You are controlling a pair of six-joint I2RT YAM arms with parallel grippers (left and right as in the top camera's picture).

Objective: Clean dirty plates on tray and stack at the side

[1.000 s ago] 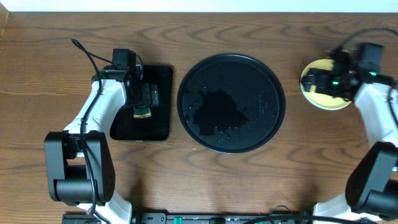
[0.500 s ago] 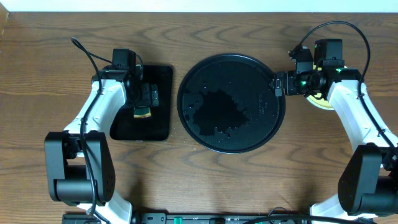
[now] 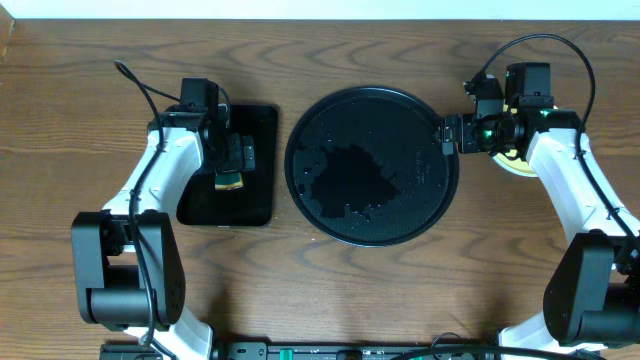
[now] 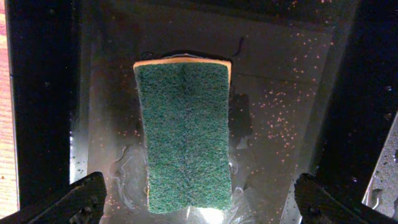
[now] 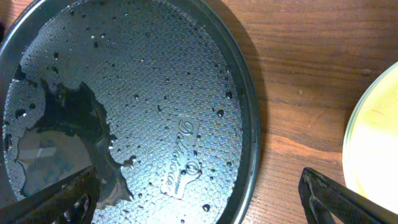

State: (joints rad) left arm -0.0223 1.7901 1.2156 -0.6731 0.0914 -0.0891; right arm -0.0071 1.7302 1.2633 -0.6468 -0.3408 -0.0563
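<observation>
From overhead, the round tray [image 3: 400, 115] sat in the middle of the wooden tabletop [image 3: 90, 60], its glossy black surface wet, with a dark pool of water [image 3: 350, 185] spread across its left and centre. To its left lay the rectangular tray [image 3: 255, 200], and the left gripper [image 3: 232, 170] hung over it, directly above a sponge [image 3: 230, 182]. The right gripper [image 3: 447, 135] hovered at the round tray's right rim. Just right of that rim, on the bare tabletop, a yellow plate [image 3: 518, 163] showed partly from under the right arm; whether other plates lay beneath it could not be told. In the left wrist view, the sponge [image 4: 186, 130] lay green side up on the wet rectangular tray [image 4: 280, 93]. The left gripper [image 4: 199, 208] had its jaws spread wide, one tip on each side of the sponge with a gap at both, holding nothing. In the right wrist view, the round tray [image 5: 155, 68] filled the left and middle, beaded with droplets, the pool of water [image 5: 56, 143] at its left. The right gripper [image 5: 205, 202] had its jaws wide apart and empty, one tip over the tray and the other over the wood near the yellow plate [image 5: 380, 143], which sat at the right edge, apart from the tray's rim.
</observation>
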